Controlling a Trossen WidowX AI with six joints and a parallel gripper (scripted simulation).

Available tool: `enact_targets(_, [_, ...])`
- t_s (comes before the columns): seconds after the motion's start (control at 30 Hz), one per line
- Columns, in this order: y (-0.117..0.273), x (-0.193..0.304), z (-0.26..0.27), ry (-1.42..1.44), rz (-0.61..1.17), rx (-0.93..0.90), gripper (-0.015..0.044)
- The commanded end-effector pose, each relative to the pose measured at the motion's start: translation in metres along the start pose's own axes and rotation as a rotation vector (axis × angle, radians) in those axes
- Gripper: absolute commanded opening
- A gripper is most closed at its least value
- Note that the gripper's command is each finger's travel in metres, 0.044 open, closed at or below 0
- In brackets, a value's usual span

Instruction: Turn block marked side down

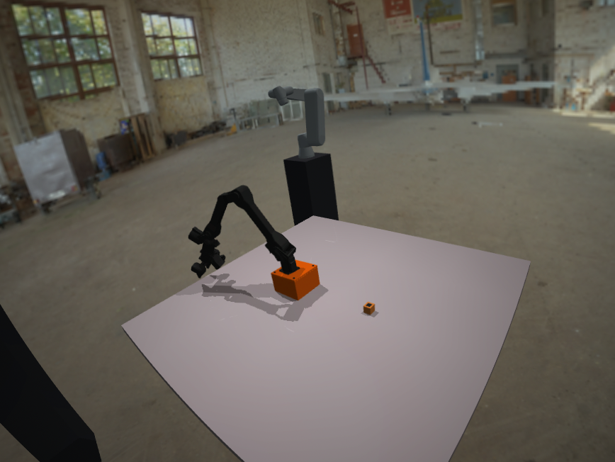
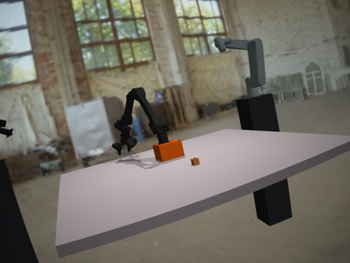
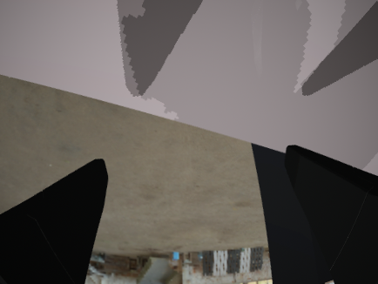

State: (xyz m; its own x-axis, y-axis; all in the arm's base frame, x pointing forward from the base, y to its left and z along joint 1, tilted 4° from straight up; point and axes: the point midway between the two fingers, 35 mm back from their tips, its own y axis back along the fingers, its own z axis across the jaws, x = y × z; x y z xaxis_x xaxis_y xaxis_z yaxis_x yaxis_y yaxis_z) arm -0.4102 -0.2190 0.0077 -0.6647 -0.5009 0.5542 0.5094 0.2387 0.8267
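Note:
The block (image 1: 368, 310) (image 2: 195, 162) is a small orange cube resting on the table (image 1: 397, 378) (image 2: 127, 198), to the right of the arm's orange base box. A dark square mark shows on its top face, so the marked side faces up. My gripper (image 1: 210, 268) (image 2: 124, 152) (image 3: 197, 162) is open, with its two black fingers wide apart and nothing between them. It hangs in the air near the table's far left edge, on the other side of the base box from the block and well away from it. The wrist view does not show the block.
The arm stands on a large orange box (image 1: 297, 285) (image 2: 170, 151) between the gripper and the block. A grey arm (image 1: 314, 116) (image 2: 256, 62) on a black pedestal (image 1: 310, 188) (image 2: 259, 113) stands beyond the table. Another dark pedestal (image 1: 40, 397) (image 2: 11, 220) stands at the left.

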Motion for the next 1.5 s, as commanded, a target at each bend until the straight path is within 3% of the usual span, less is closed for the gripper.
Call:
enact_targets(0.0, [0.000,0.000,-0.003,0.010,-0.001,0.003,0.0426])
enact_targets(0.3, [0.021,-0.012,-0.140,0.571,-0.018,0.172,0.0440])
enact_targets(0.63, [0.070,-0.070,-0.282,1.222,0.014,0.356,0.0440])
enact_targets(0.97, [0.136,-0.153,-0.373,1.796,0.092,0.501,0.0440])
enact_targets(1.17, [0.202,-0.230,-0.426,2.324,0.256,0.630,0.0440])
enact_targets(1.3, [0.249,-0.288,-0.444,2.676,0.403,0.709,0.0440])
enact_targets(1.47, [0.285,-0.347,-0.443,2.872,0.471,0.817,0.0440])
